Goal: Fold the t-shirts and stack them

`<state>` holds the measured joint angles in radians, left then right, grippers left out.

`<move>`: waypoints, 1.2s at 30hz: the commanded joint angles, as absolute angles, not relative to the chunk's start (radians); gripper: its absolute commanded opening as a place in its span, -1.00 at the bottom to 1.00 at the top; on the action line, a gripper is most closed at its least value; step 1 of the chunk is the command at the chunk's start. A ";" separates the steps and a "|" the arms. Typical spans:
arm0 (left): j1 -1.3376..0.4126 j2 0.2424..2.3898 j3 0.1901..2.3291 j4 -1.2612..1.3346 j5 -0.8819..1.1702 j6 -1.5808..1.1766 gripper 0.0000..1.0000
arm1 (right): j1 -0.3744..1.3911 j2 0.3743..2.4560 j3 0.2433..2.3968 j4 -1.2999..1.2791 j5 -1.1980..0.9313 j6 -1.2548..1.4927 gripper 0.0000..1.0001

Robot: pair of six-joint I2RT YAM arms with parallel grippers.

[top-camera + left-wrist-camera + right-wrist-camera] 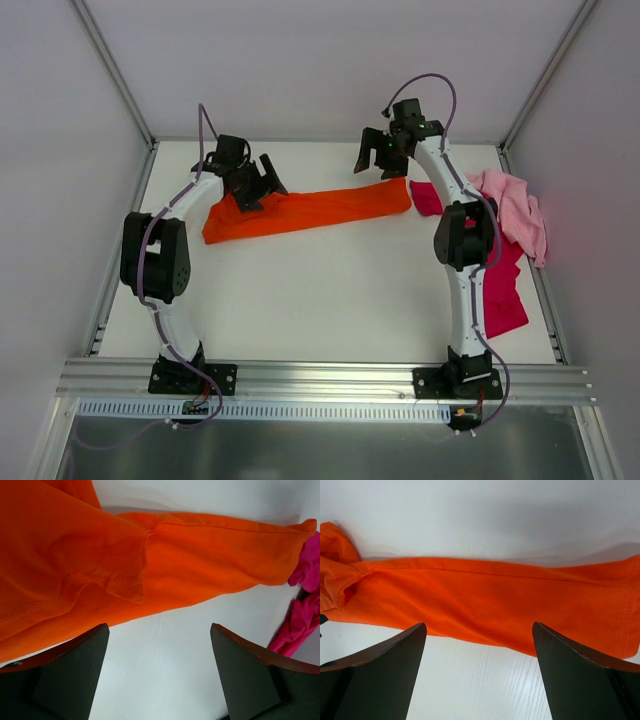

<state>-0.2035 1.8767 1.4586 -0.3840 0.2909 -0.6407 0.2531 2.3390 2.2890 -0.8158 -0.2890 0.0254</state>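
Observation:
The orange t-shirt (310,212) lies folded into a long narrow strip across the back of the table. My left gripper (262,185) hovers over the strip's left end, open, with only bare table between its fingers (159,625); the orange cloth (125,560) fills the view beyond them. My right gripper (378,160) hangs open above the strip's right end, holding nothing (479,624), the orange strip (485,605) just past its tips. The light pink t-shirt (515,210) sits bunched at the back right. The magenta t-shirt (500,290) lies crumpled partly under the right arm and shows in the left wrist view (300,620).
White walls and metal frame posts enclose the table on three sides. An aluminium rail (320,378) carrying both arm bases runs along the near edge. White table surface (320,290) spreads between the arms in front of the orange strip.

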 commanded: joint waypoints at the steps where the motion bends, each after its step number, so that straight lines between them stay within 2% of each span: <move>1: -0.219 1.858 1.436 -0.380 0.304 -0.634 0.67 | 0.255 2.379 2.393 -0.850 -0.291 0.035 0.84; 7: -0.245 1.832 1.332 -0.367 0.284 -0.632 0.67 | 0.256 2.352 2.278 -0.810 -0.304 0.055 0.84; 11: -0.252 1.819 1.295 -0.365 0.269 -0.632 0.63 | 0.264 2.379 2.276 -0.877 -0.339 0.058 0.83; 23: -0.253 1.855 1.328 -0.396 0.216 -0.627 0.62 | 0.304 2.327 2.142 -0.833 -0.310 0.032 0.82; 32: -0.244 1.839 1.341 -0.416 0.155 -0.612 0.62 | 0.302 2.347 2.220 -0.828 -0.356 0.012 0.83; 36: -0.226 1.883 1.457 -0.451 0.158 -0.620 0.61 | 0.287 2.359 2.308 -0.805 -0.356 0.023 0.85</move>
<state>-0.2405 1.8790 1.3403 -0.4274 0.1780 -0.6373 0.2993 2.3840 2.2036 -0.8352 -0.3294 0.0315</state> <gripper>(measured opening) 0.807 0.921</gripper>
